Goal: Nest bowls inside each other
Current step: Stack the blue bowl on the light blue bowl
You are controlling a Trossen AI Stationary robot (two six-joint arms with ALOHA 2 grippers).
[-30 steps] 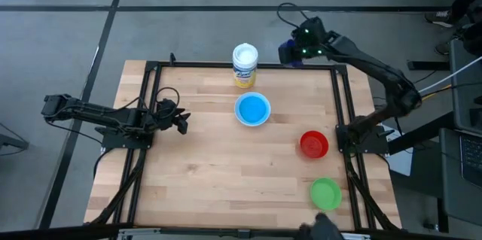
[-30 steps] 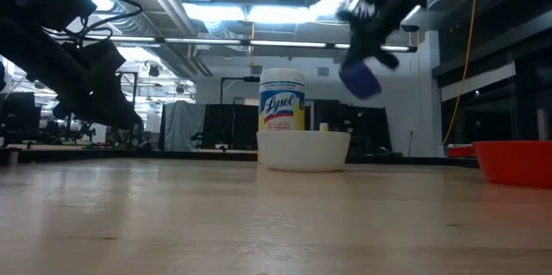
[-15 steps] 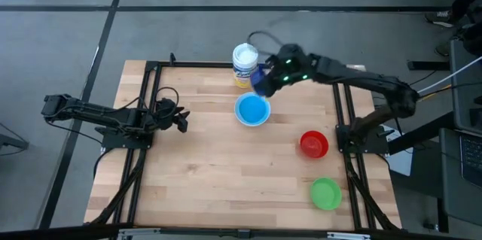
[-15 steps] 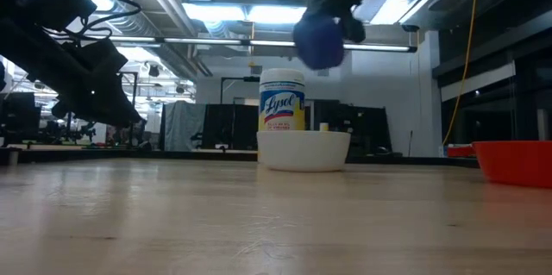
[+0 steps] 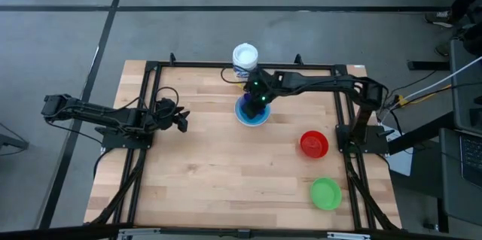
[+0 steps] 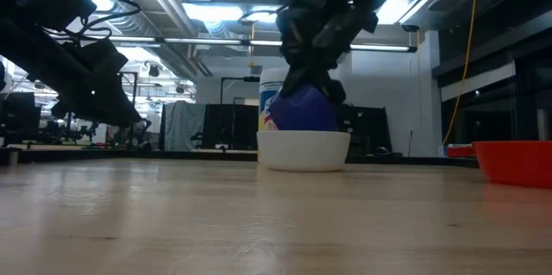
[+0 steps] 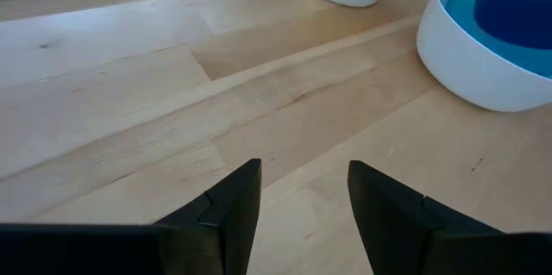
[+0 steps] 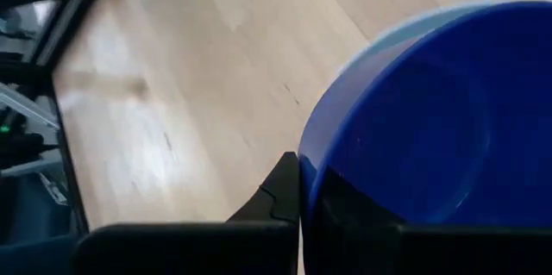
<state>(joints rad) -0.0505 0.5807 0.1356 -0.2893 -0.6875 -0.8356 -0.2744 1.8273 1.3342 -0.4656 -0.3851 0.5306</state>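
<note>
The white bowl (image 5: pixel 242 118) stands at the table's far middle with the teal bowl (image 7: pixel 455 9) nested in it. My right gripper (image 5: pixel 256 97) is right above them, shut on the dark blue bowl (image 6: pixel 302 109), whose underside dips to the white bowl's rim (image 6: pixel 304 134). The red bowl (image 5: pixel 314 144) and the green bowl (image 5: pixel 326 193) rest on their bases at the right. My left gripper (image 5: pixel 183 120) waits open at the table's left edge, with nothing between its fingers (image 7: pixel 233 210). My right gripper holds the dark blue bowl by its rim (image 8: pixel 307 159), one finger (image 8: pixel 283 190) outside the wall and the other inside. The fingers slant down from the table's far right. The bowl hangs tilted below them; I cannot tell whether it touches the teal bowl.
A white-lidded cylindrical container with a yellow label (image 5: pixel 245 61) stands at the far edge, just behind the white bowl. A black frame (image 5: pixel 151 104) runs along the table's left, far and right sides. Bare wood lies across the middle and near left.
My right gripper has swung from the table's far edge, a little right of the container, toward the left and near side, going down and tipping forward. It has carried the dark blue bowl over the container's side down to the white bowl's rim, staying shut on it.
</note>
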